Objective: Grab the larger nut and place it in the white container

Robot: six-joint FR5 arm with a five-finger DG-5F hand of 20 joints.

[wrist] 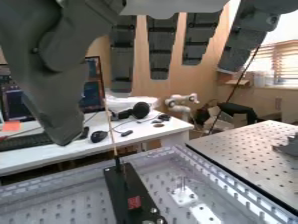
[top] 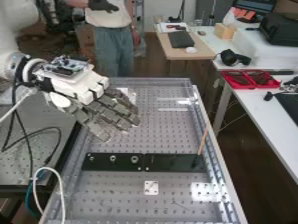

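High view: the larger nut [top: 113,158] was seen lower in frame than the hand [top: 105,111], apart. Open fingers were shown.

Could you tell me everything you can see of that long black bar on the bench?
The black bar is flat, narrow and straight-edged, and lies across the bench with its many small holes. A seam crosses it near the middle. On one side of that seam the smaller nut, larger nut and bearing stand in a row; towards the other end, a thin, wooden-looking stick rises, slightly tilted. A red patch marks its top.
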